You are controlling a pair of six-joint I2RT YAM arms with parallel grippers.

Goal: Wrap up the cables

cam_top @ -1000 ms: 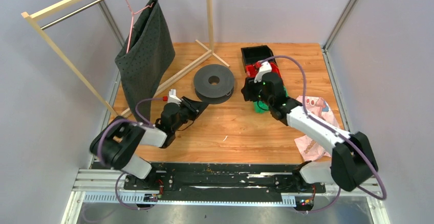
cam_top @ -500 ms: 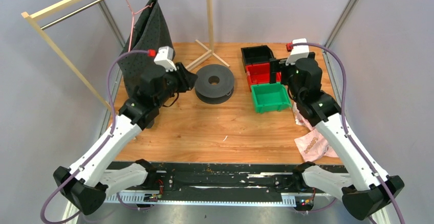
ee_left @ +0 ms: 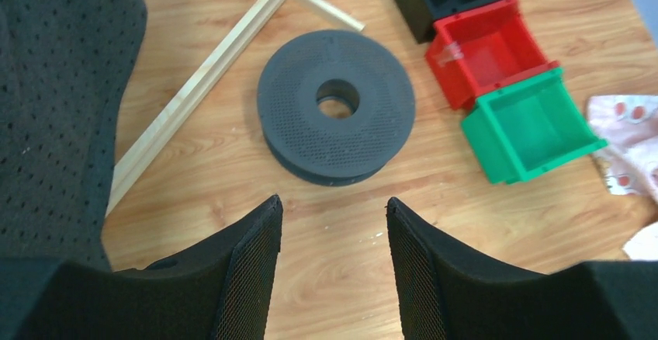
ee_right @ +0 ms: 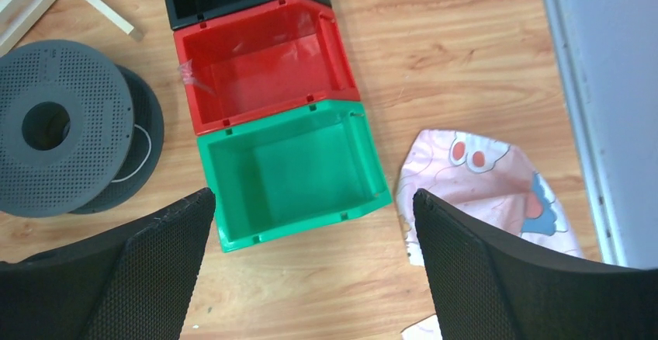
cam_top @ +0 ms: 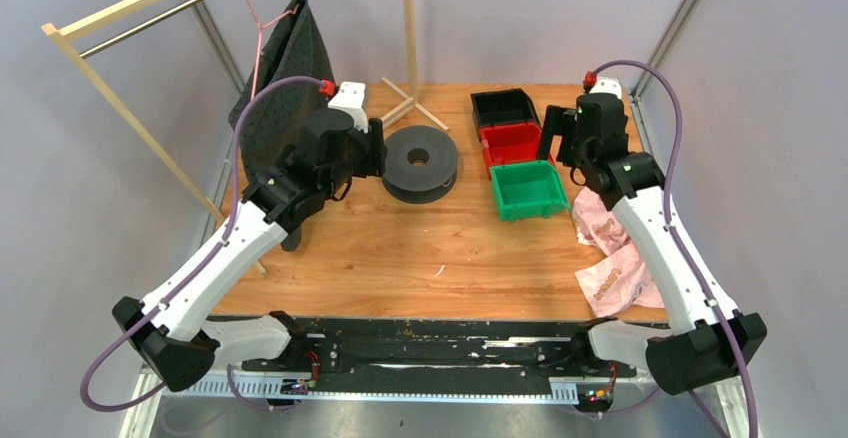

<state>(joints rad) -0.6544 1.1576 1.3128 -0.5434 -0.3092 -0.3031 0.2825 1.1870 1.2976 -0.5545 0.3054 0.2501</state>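
Note:
A thin white cable (ee_right: 144,152) shows in the right wrist view, as a short loop between the flanges of the dark grey perforated spool (ee_right: 46,126). The spool lies flat on the wooden table (cam_top: 400,248) and also shows in the top view (cam_top: 420,161) and the left wrist view (ee_left: 335,107). My left gripper (cam_top: 368,153) hangs above the table just left of the spool, and its wrist view (ee_left: 333,200) shows it open and empty. My right gripper (cam_top: 556,136) is raised beside the bins, and its wrist view (ee_right: 313,192) shows it open wide and empty.
Black (cam_top: 503,108), red (cam_top: 510,143) and green (cam_top: 528,188) bins stand in a row right of the spool. A pink patterned cloth (cam_top: 610,258) lies at the right edge. A dark dotted cloth (cam_top: 285,98) hangs on a pink hanger from the wooden rack (cam_top: 130,18) at the back left.
Both arms have risen from low over the table. The left gripper moved up and back beside the spool. The right gripper moved right, away from over the bins.

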